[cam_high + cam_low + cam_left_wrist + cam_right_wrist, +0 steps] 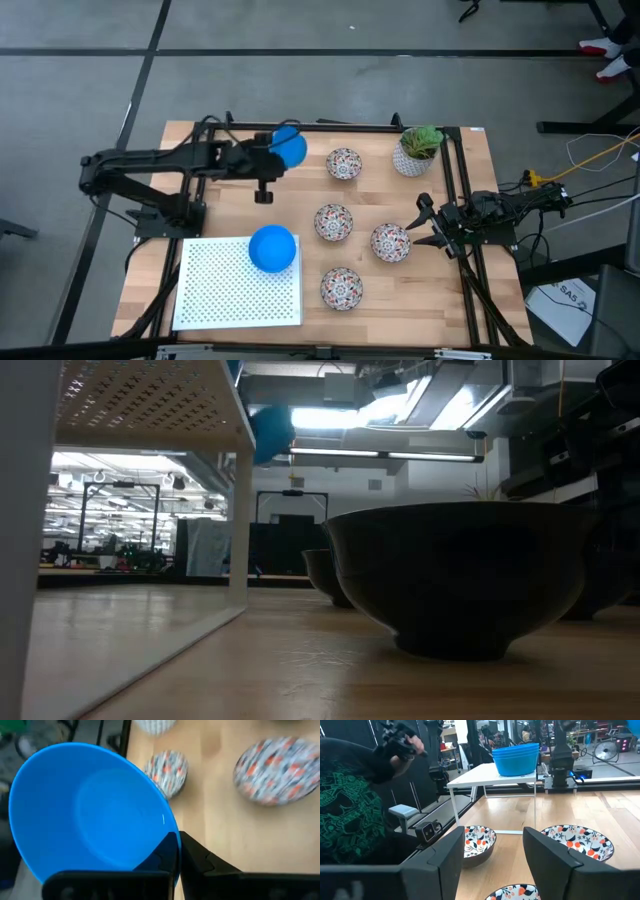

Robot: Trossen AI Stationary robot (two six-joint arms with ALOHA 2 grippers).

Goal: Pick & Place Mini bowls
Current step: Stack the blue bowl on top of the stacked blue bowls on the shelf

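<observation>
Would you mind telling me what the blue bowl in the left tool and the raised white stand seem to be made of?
The plain blue round bowl looks like smooth, glossy plastic: uniform colour, soft sheen, thin rim. The white perforated stand looks like painted sheet metal, judging by its regular holes and thin legs, though that is uncertain.

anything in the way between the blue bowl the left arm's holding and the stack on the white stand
Nothing visible. The left gripper holds the blue bowl raised above bare table; the blue stack on the white stand has open space around it.

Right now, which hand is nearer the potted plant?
Right. The right hand sits just in front of the potted plant; the left hand, gripping a blue bowl, is farther across.
</observation>
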